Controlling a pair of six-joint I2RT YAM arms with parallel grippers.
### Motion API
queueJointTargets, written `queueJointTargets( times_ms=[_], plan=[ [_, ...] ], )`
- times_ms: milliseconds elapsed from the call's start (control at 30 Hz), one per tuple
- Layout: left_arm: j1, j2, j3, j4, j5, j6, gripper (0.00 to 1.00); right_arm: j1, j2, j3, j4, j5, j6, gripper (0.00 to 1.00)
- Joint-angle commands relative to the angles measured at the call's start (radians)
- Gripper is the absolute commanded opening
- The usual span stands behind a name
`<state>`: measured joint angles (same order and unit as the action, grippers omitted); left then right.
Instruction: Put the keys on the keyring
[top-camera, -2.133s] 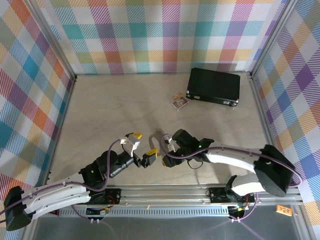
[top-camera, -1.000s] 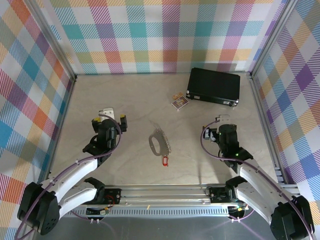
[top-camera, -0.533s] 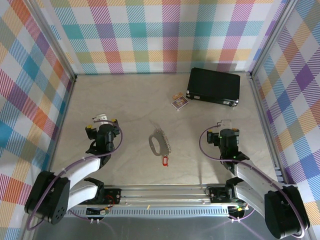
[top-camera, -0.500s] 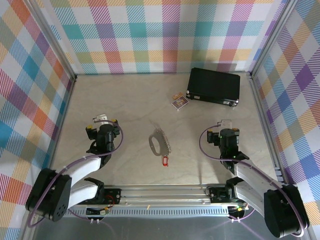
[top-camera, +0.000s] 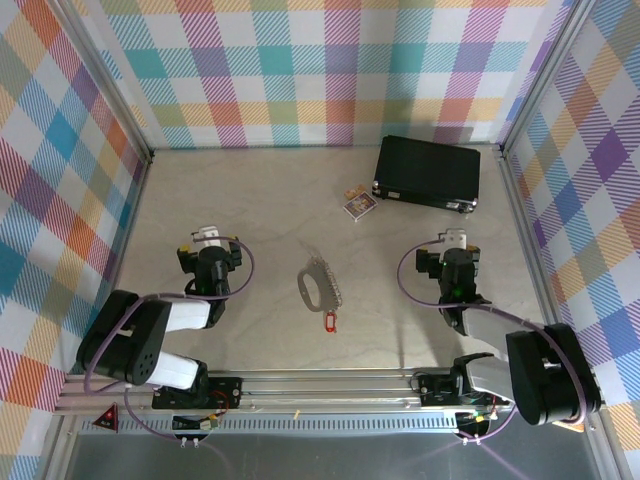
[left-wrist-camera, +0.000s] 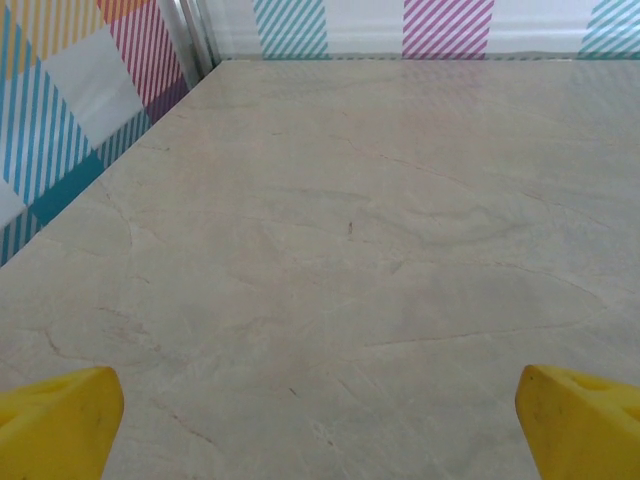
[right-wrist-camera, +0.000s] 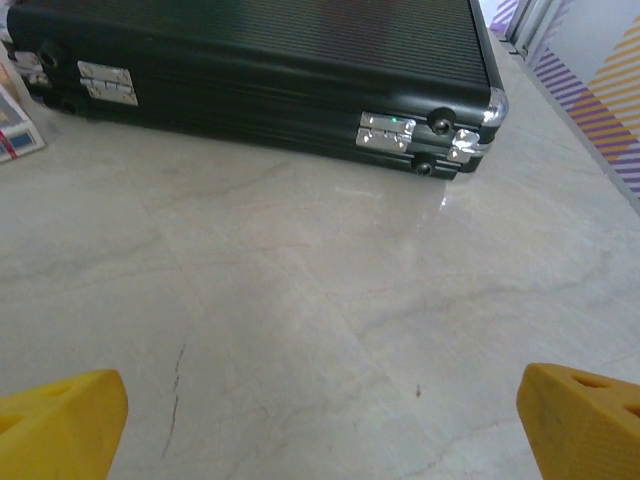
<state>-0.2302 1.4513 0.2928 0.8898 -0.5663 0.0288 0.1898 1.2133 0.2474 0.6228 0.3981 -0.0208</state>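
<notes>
The keyring (top-camera: 318, 283), a grey oval loop with a knobbly chain along its right side, lies flat at the table's middle. The red-headed key (top-camera: 331, 322) rests just at the loop's near end; I cannot tell whether it is threaded on. My left gripper (top-camera: 208, 247) sits well to the left of the loop, and its yellow fingertips (left-wrist-camera: 58, 425) stand wide apart over bare table. My right gripper (top-camera: 452, 248) sits equally far to the right, its fingertips (right-wrist-camera: 60, 420) spread wide, nothing between them. The left gripper (left-wrist-camera: 320, 430) and right gripper (right-wrist-camera: 320, 425) are both open.
A black rectangular case (top-camera: 428, 172) stands at the back right, its latched side (right-wrist-camera: 260, 60) facing my right wrist camera. A small printed card packet (top-camera: 359, 203) lies left of it, its corner (right-wrist-camera: 15, 125) showing. Checked walls enclose the table on three sides.
Both arms have drawn away from the middle, where they were two seconds ago, and folded back to either side. The keyring and key lie where they were a second ago.
</notes>
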Motion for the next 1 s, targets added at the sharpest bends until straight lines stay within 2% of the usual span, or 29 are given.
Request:
queueJointTargets(
  times_ms=[0,33,233,367,600,667,700,733,767,900,967],
  plan=[
    [0.027,0.062,-0.004,0.183,0.037,0.024,1.00,-0.016,0.054,0.050,0.129,-0.052,-0.010,0.99],
    [0.028,0.045,0.006,0.132,0.050,0.013,1.00,-0.018,0.073,0.062,0.135,-0.058,-0.012,0.99],
    [0.034,0.057,0.006,0.146,0.073,0.016,1.00,-0.024,0.161,0.126,0.139,-0.074,-0.014,0.99],
    [0.041,0.061,0.020,0.125,0.100,0.017,1.00,-0.039,0.238,0.092,0.299,-0.058,-0.012,0.99],
    [0.067,0.095,0.048,0.084,0.190,0.010,1.00,-0.068,0.265,0.112,0.278,-0.088,0.018,0.99],
    [0.075,0.158,0.052,0.159,0.183,0.019,1.00,-0.091,0.262,0.126,0.235,-0.120,0.036,0.99],
    [0.075,0.129,0.071,0.063,0.191,0.002,1.00,-0.097,0.269,0.139,0.225,-0.141,0.037,0.99],
    [0.078,0.126,0.079,0.046,0.193,-0.004,1.00,-0.105,0.275,0.146,0.217,-0.163,0.038,0.99],
    [0.079,0.143,0.075,0.088,0.192,0.006,1.00,-0.114,0.274,0.152,0.201,-0.180,0.041,0.99],
    [0.083,0.137,0.081,0.063,0.200,-0.001,1.00,-0.135,0.297,0.160,0.196,-0.233,0.050,0.99],
    [0.084,0.139,0.081,0.065,0.202,0.000,1.00,-0.139,0.326,0.148,0.252,-0.217,0.058,0.99]
  ],
)
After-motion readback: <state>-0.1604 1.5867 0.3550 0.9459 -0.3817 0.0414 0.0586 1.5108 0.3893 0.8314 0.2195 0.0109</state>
